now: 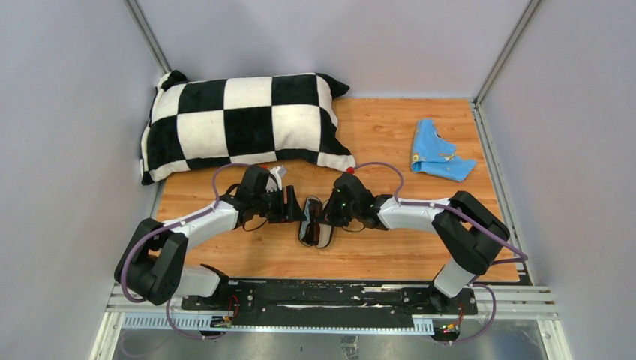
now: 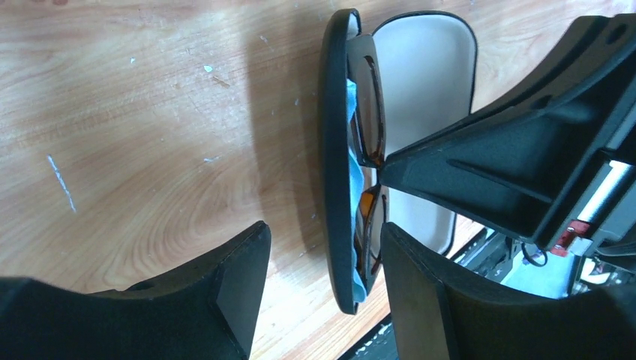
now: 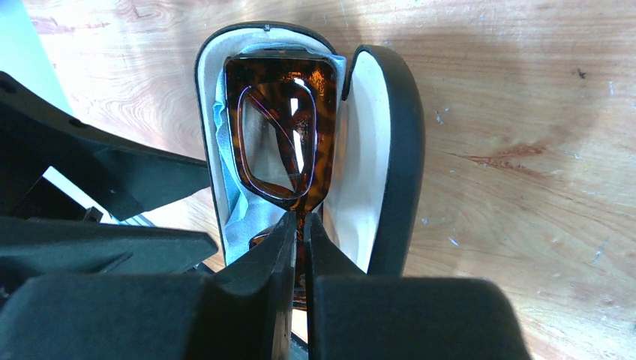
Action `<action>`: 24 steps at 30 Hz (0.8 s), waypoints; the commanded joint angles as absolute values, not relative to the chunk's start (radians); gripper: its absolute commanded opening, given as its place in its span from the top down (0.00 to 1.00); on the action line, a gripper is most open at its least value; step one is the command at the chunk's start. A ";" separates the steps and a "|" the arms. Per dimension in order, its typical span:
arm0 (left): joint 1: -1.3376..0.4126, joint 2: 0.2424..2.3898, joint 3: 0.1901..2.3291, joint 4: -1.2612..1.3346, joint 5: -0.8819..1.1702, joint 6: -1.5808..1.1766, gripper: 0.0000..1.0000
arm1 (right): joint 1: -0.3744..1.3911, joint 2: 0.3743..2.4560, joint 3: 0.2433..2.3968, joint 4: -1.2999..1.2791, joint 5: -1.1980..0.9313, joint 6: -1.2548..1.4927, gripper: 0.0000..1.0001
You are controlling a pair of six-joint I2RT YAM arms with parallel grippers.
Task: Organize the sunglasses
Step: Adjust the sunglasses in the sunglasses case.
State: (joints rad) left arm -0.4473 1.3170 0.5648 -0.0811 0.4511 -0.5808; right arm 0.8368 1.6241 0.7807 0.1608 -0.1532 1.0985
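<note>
— What is your right claw (image 3: pixel 300 222) doing?
— It's all but closed, pinching the bridge of the sunglasses (image 3: pixel 279 139), which lie straight ahead of its tips.

— And the left claw (image 2: pixel 322 247)?
— Spread wide, with one shell of the case (image 3: pixel 405 150) standing between its tips. I can't tell whether it touches.

— How do the glasses look?
— Mottled brown frame, tinted lenses, thin arms folded behind. They lie inside the open black case, on a pale blue cloth (image 3: pixel 229 202), with the cream-lined other half open beside them. The case rests on the desk (image 3: pixel 525 150).
</note>
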 commanded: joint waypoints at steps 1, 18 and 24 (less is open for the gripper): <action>-0.451 1.368 0.592 -0.041 0.482 -0.569 0.40 | 0.835 1.642 0.801 0.133 -0.149 1.078 0.91; -0.451 1.413 0.585 -0.005 0.508 -0.581 0.68 | 0.834 1.650 0.836 0.111 -0.159 1.062 0.89; -0.451 1.421 0.573 -0.005 0.506 -0.587 0.69 | 0.834 1.651 0.838 0.092 -0.149 1.062 0.77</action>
